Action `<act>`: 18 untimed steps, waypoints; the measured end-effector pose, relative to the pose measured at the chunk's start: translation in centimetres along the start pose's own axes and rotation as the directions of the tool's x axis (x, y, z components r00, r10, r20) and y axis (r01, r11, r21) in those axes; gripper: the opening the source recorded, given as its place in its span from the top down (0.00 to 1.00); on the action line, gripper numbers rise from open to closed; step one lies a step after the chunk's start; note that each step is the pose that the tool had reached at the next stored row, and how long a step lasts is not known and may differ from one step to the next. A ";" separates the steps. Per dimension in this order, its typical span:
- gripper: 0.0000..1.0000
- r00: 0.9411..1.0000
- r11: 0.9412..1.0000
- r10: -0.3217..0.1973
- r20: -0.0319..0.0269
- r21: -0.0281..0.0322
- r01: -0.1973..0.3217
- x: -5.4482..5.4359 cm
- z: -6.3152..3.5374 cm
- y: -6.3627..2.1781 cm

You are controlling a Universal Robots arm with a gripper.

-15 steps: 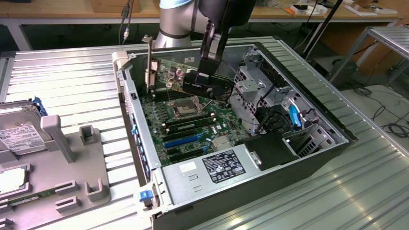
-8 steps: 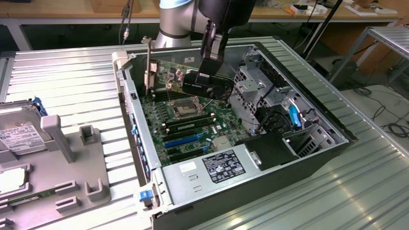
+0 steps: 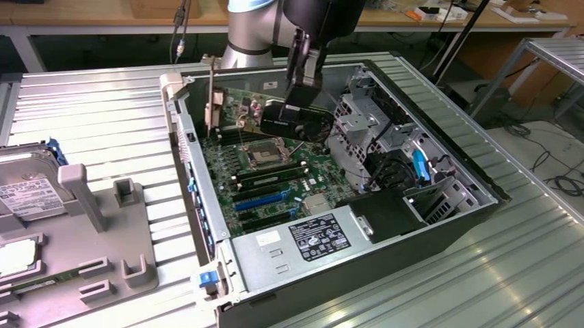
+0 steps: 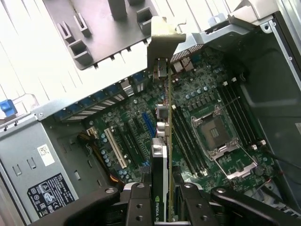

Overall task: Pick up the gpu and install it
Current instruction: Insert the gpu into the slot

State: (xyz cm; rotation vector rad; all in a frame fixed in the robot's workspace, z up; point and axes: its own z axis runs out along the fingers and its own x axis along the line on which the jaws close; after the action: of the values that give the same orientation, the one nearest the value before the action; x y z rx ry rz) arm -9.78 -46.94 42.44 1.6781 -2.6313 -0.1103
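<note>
Gripping gpu [image 4: 162, 141] edge-on in closed end effector [image 4: 162, 205], over motherboard [image 3: 273, 174] inside open computer case [image 3: 365, 273] on worktop [image 3: 91, 109]. Best held upright, bracket toward rear wall, edge squared to slot, pressed down evenly.

Open computer case [image 3: 273, 301] lay mid-table [image 3: 109, 102]; power supply [image 3: 301, 239] filled its near corner; hard drive [image 3: 23, 191] sat by the table's edge, exterior view's left.
</note>
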 end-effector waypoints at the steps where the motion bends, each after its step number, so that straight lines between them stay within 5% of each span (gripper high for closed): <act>1: 0.73 1.000 1.000 -0.005 0.000 0.000 0.005 0.0 0.00 0.00; 18: 0.73 0.991 0.991 -0.131 -0.009 -0.004 0.131 0.0 0.00 0.00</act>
State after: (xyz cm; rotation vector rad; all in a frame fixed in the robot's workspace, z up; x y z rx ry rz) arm -9.78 -46.94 42.45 1.8448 -2.5116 -0.1080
